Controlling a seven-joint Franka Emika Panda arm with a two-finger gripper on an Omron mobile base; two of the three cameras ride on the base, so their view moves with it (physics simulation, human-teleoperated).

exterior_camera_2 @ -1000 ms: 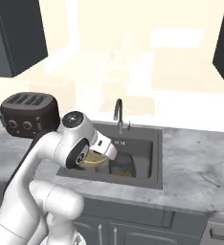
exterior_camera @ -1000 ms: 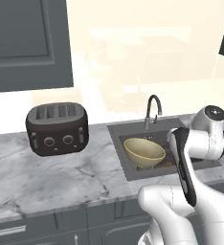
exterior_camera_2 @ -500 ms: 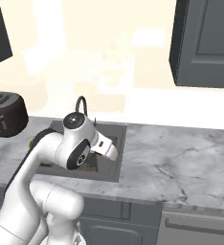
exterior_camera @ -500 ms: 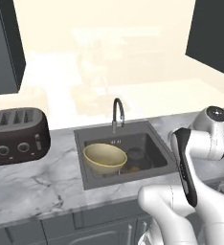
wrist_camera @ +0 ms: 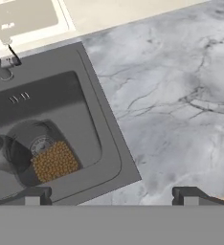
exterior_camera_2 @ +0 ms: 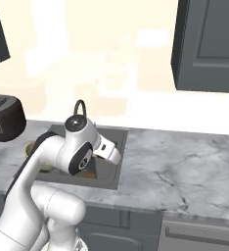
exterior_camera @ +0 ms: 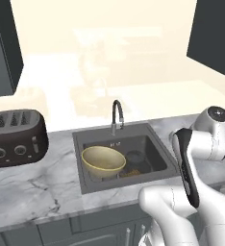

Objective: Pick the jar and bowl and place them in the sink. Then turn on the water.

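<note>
Left base view is showing, from the left, a black rounded toaster (exterior_camera: pixel 16 138) with slots on top and round dials on its face, sitting on the grey marble-veined bench (exterior_camera: pixel 32 192). Next comes the sink (exterior_camera: pixel 153 139), a dark grey rectangular basin sunk into the stone, with a curved dark metal tap (exterior_camera: pixel 117 115) rising at its back edge. Inside the basin the bowl (exterior_camera: pixel 103 161) is resting at the left, round and shallow, pale tan inside and out. Just beside it to the right the jar (exterior_camera: pixel 133 163) is lying on its side, clear glass with brown granules showing. Farther right the white arm with dark joints is bending over the bench.

In the hand view the jar (wrist_camera: pixel 42 158) is lying in the basin's lower left, its grey lid end turned towards the bowl's rim and the granules heaped at the other end. The gripper (wrist_camera: pixel 111 196) is hovering over the sink's right rim and the veined stone; its jaws are standing wide apart, holding and touching nothing.
</note>
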